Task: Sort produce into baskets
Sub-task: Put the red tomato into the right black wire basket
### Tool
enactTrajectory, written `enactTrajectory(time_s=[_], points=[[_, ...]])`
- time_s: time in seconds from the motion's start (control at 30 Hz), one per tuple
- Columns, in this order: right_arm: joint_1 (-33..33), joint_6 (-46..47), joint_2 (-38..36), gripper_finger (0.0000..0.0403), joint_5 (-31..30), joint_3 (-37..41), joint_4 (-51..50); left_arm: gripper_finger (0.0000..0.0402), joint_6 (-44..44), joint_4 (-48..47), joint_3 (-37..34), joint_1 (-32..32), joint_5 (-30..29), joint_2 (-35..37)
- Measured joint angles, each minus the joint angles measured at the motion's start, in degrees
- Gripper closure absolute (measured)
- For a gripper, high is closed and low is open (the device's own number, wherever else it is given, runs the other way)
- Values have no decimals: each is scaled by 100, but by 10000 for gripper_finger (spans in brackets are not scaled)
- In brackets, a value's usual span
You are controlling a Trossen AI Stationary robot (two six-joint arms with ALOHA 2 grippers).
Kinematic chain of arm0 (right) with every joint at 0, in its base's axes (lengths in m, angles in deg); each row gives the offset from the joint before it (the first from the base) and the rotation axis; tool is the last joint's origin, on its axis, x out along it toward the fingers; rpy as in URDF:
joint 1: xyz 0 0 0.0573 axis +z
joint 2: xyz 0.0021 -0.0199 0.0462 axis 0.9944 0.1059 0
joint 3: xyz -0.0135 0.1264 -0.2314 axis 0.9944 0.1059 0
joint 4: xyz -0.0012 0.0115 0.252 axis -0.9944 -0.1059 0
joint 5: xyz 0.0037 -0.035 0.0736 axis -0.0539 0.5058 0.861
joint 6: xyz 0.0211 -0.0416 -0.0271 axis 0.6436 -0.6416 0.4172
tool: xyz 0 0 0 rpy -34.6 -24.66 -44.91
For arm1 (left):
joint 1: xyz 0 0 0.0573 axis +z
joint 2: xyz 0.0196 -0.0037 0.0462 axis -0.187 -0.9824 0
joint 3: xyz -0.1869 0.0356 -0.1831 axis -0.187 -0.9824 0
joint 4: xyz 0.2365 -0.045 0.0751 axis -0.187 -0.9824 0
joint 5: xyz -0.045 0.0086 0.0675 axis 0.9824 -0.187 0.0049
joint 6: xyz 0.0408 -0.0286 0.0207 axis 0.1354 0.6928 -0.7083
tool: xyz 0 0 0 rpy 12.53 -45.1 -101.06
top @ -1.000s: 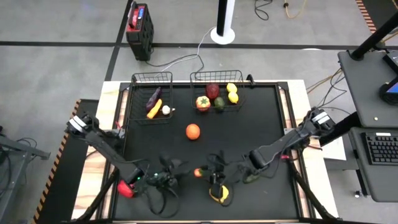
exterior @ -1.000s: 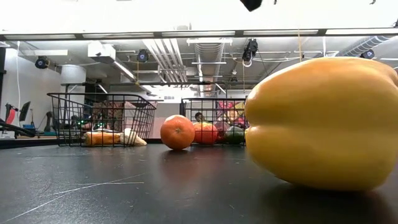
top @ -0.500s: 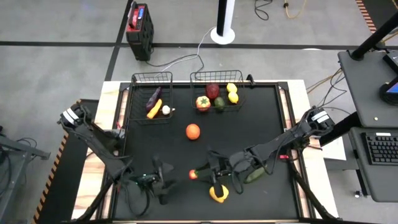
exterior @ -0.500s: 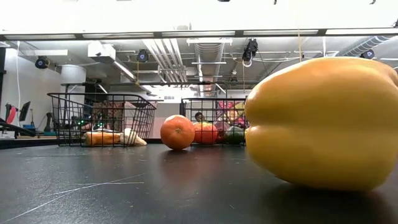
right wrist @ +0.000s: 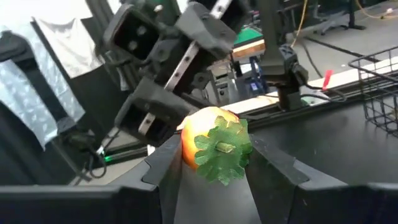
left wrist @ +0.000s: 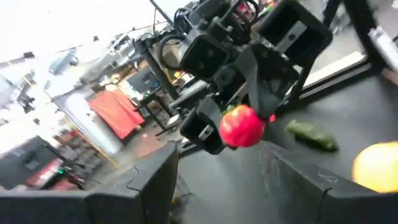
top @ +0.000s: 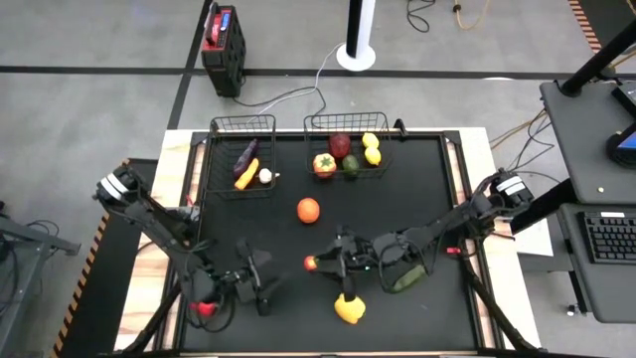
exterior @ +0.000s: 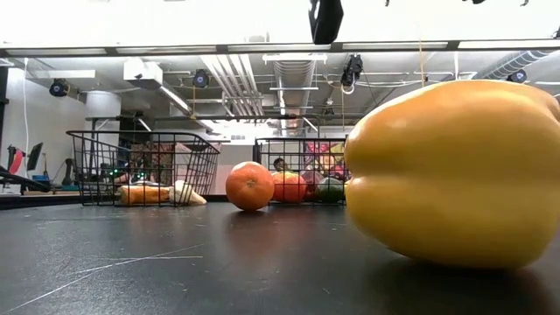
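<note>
Right gripper: your right gripper [top: 320, 265] hangs above the near middle of the black table [top: 417, 179], its jaws clenched on a small red-orange tomato with a green leafy cap [right wrist: 212, 144]; in the left wrist view you see the same fruit pinched between its dark fingers.
Left gripper: your left gripper [top: 266, 283] sits at the near left of the table, facing the right gripper; its jaws are released and you hold nothing in them.
Yellow pepper: the glossy yellow bell pepper [top: 349, 309] lies on the table at the near edge, just nearer than the right gripper; it fills the right of the low view.
Cucumber: a dark green cucumber [top: 404, 280] lies on the table under the right arm, to the right of the pepper.
Orange: the round orange [top: 308, 210] rests alone at the table's middle, apart from both baskets.
Narrow basket: the narrower black wire-mesh basket [top: 241, 124] at the far left holds a purple eggplant [top: 244, 155], a yellow-orange long piece [top: 245, 174] and a white garlic [top: 265, 176].
Wide basket: the wider black wire-mesh basket [top: 345, 118] at the far middle holds a dark red fruit [top: 340, 145], two yellow lemons [top: 372, 148], a red tomato with a yellow top [top: 324, 164] and a green avocado [top: 351, 166].
</note>
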Motion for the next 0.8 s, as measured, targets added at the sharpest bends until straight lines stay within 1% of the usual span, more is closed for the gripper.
enactTrajectory(time_s=[0.07,0.17,0.23,0.3,0.4,0.47,0.53,0.8], points=[[-37,39,0,251,-2,-22,6,196,-260,-120,99,26,2,-71],[-61,83,0,247,3,-45,4,192,-198,-222,243,53,-1,-175],[-67,87,2,245,13,-52,2,183,-323,-290,317,81,-47,-225],[-67,153,0,245,22,-52,4,174,-637,-334,323,103,-163,-274],[-70,296,0,248,24,-52,-1,159,-1335,-324,323,156,-196,-316],[-70,345,0,251,23,-58,-1,151,-1671,-320,323,211,-55,-347],[-70,394,0,251,26,-82,-1,145,-1805,-326,323,298,68,-351],[-74,495,0,245,26,-98,-2,143,-1908,-309,321,673,779,-364]])
